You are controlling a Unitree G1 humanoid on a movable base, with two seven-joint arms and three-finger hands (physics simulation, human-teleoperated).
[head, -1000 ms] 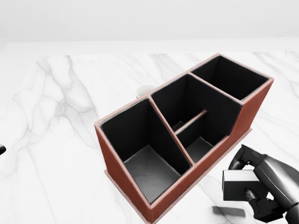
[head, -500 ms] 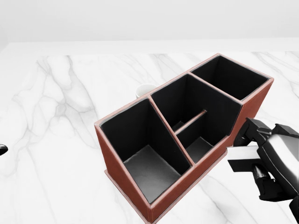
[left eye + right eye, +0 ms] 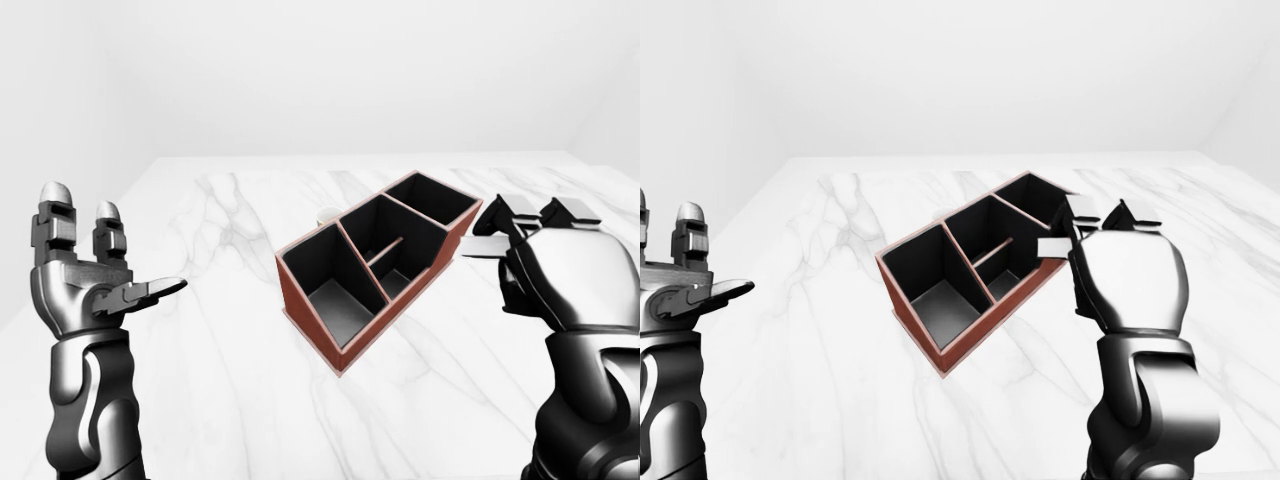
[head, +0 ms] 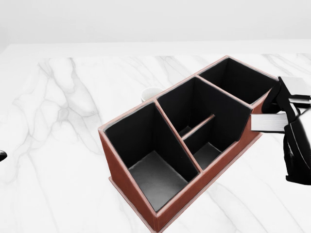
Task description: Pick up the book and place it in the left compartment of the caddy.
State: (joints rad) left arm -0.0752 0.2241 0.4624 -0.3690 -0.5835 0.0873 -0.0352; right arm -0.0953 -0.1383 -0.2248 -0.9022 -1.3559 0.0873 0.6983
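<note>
The book (image 4: 268, 122) is a thin grey-white slab, held nearly flat in my right hand (image 3: 508, 238), whose fingers are shut round it. It hangs in the air beside the right end of the caddy (image 4: 120, 164), level with its rim. The caddy is red-brown with a black lining and lies diagonally on the white marble table (image 4: 58, 145). Its left compartment (image 4: 154, 172) is the nearest one in the head view, and nothing is in it. My left hand (image 3: 115, 245) is raised at the left of the left-eye view, fingers spread open, far from the caddy.
A small white round object (image 4: 151, 92) peeks out behind the caddy's upper left wall. The middle compartment (image 4: 206, 150) has a low cross divider. The table's top edge meets a plain white wall.
My right hand has lifted the book from low at the bottom right of the head view up to the caddy's right end. The caddy and the camera have stayed still.
</note>
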